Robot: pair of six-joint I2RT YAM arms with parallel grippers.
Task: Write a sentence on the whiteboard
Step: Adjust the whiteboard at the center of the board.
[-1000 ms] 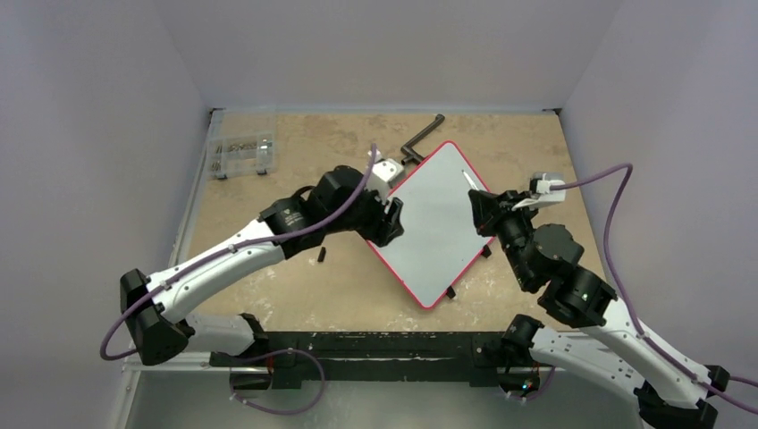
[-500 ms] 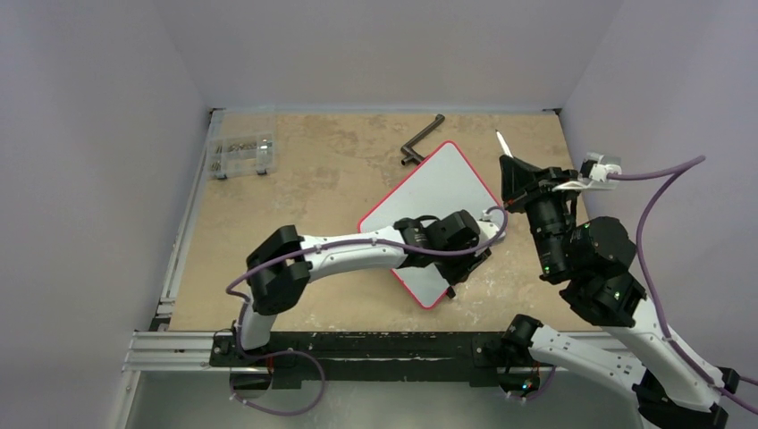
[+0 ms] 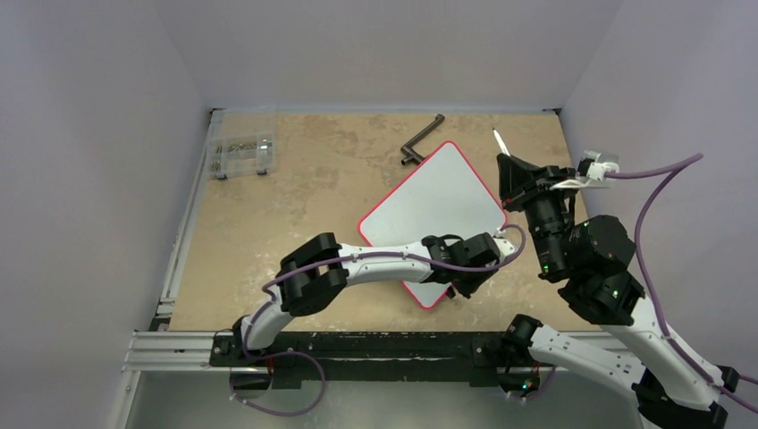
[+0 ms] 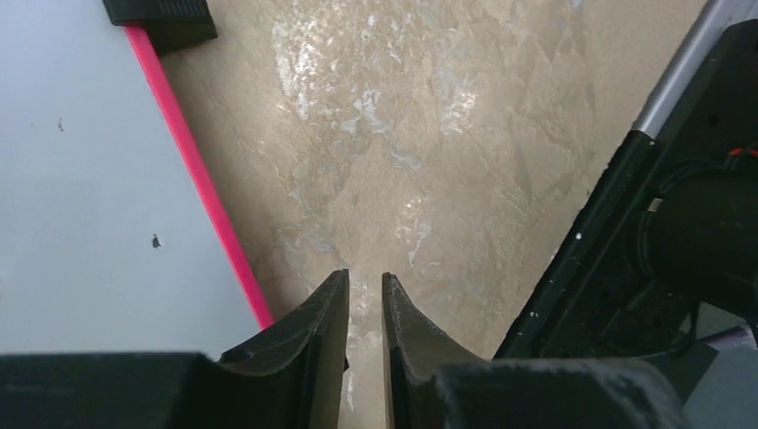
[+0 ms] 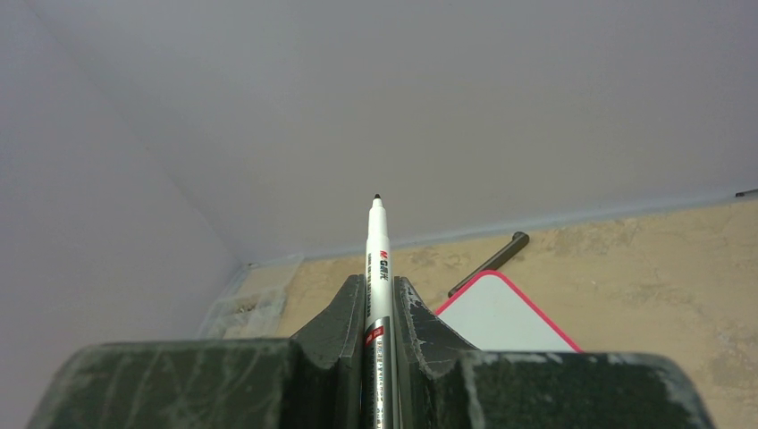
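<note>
The whiteboard (image 3: pixel 429 201), pale grey with a red rim, lies tilted like a diamond on the tan table. It also shows in the left wrist view (image 4: pixel 89 179) and the right wrist view (image 5: pixel 496 313). No written sentence shows on it, only small specks. My left gripper (image 3: pixel 471 271) hovers just off the board's lower right edge; in its wrist view (image 4: pixel 366 275) the jaws are nearly together and empty. My right gripper (image 3: pixel 508 161) is shut on a white marker (image 5: pixel 376 250), held above the board's right corner. The uncapped tip (image 3: pixel 496 136) points up and away.
A clear plastic parts box (image 3: pixel 240 154) sits at the back left. A black crank-shaped tool (image 3: pixel 422 140) lies behind the board's top corner. A black board foot (image 4: pixel 161 18) shows ahead of my left gripper, and the right arm's black base (image 4: pixel 679 232) is close on its right.
My left arm has swung from the board's left edge across to its lower right edge. My right gripper has lifted the marker higher above the board.
</note>
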